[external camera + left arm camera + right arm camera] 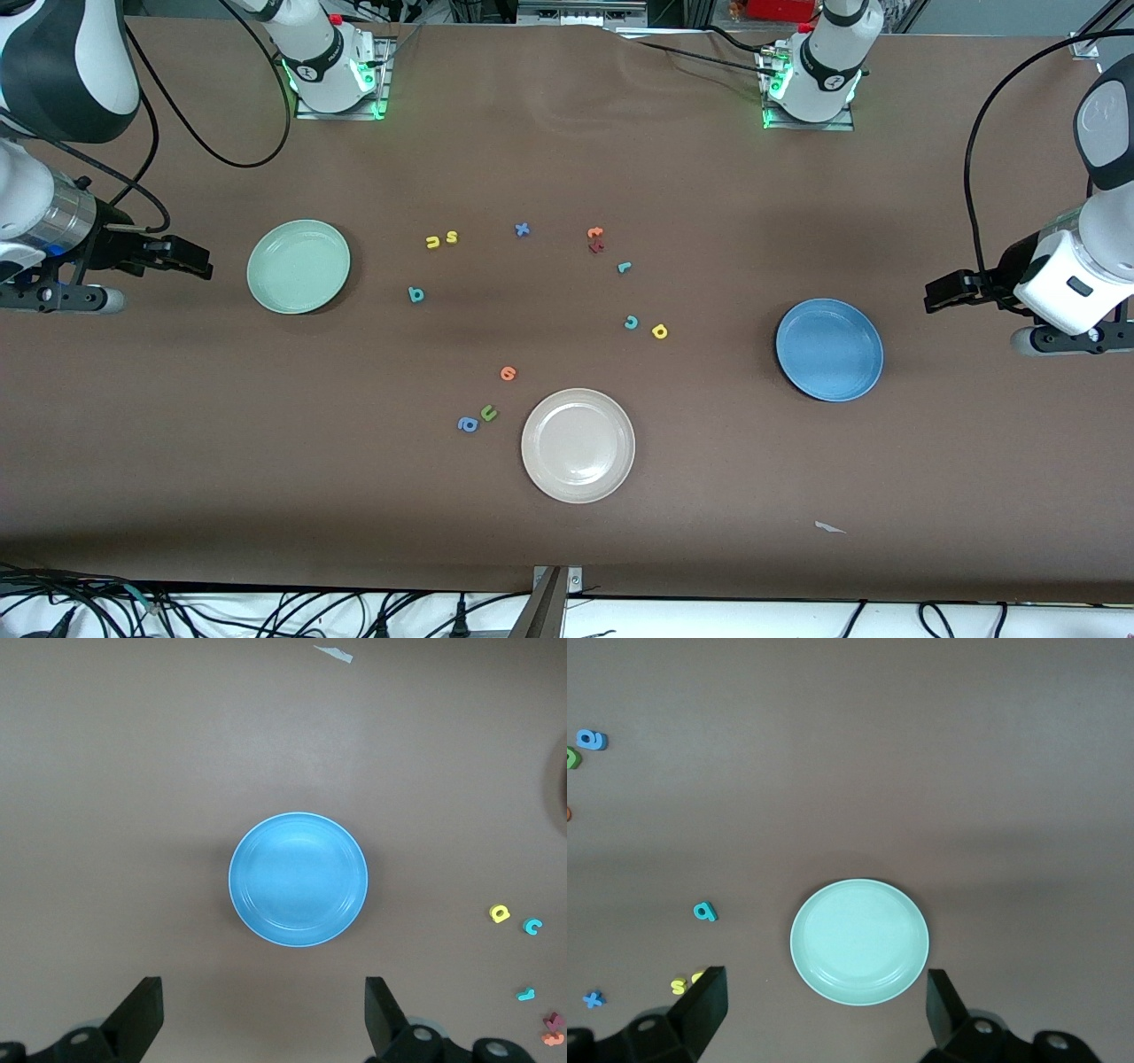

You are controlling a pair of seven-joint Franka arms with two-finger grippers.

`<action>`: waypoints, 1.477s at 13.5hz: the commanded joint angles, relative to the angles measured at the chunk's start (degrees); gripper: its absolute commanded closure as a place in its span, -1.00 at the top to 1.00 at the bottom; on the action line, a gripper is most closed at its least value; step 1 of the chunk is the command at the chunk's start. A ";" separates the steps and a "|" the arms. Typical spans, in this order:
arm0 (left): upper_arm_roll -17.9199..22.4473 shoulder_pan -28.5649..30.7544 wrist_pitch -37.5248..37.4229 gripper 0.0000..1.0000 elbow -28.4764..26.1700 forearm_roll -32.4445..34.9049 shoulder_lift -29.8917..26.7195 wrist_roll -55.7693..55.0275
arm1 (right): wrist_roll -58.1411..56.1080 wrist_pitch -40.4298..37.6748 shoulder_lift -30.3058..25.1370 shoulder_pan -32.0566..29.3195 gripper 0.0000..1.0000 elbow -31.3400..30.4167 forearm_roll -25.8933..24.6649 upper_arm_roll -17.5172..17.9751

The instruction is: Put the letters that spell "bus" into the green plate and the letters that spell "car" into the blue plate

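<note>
Toward the right arm's end of the brown table (567, 159) lies the round pale mint-green plate (299, 267), bare inside. Toward the left arm's end lies the round medium-blue plate (829, 349), also holding nothing. Between them, nearest the front camera, sits a round cream-white plate (578, 445).

All the small foam letters lie flat on the cloth between the plates. The yellow "u" (432, 242) and yellow "s" (452, 237) sit side by side, almost touching, their pair running along the table's length. The teal "b" (415, 294) lies nearer the camera than those two, its stem pointing roughly away from the camera. The teal "r" (625, 267) lies tilted, and nearer the camera the teal "c" (631, 322) and yellow "a" (659, 331) sit just beside each other; which way the "c" opens is hard to tell at this size.

Among them are a blue "x" (523, 229), an orange letter (595, 233) touching a dark red letter (596, 246), another orange letter (508, 373), and a green "u" (488, 412) beside a blue "a" (468, 424) close to the cream-white plate.

The left gripper (264, 1010) hangs over the table at its own end, looking down on the blue plate, fingers (142, 1010) spread wide and holding nothing. The right gripper (826, 1005) hangs over the table's end beside the green plate, fingers (707, 1003) likewise apart and bare. The left arm waits while the right arm moves slowly.
</note>
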 commanded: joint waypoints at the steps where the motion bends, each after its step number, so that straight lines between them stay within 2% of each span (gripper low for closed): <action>1: -0.21 -0.09 -0.07 1.00 0.89 1.63 0.18 1.04 | 1.66 -2.61 -0.36 0.08 0.99 0.47 0.03 0.19; 8: -0.29 -0.09 -0.16 1.00 0.71 1.63 0.18 1.04 | 1.74 -4.46 -0.10 0.35 0.99 0.47 -0.15 0.28; 11: -0.29 -0.09 -0.16 1.00 0.71 1.62 0.18 1.04 | 1.74 -4.11 0.07 0.61 0.99 0.65 -3.31 0.54; 20: -0.29 0.00 -0.16 1.00 0.71 1.71 0.18 1.04 | 1.66 -3.85 0.16 0.88 0.99 0.65 -3.40 0.54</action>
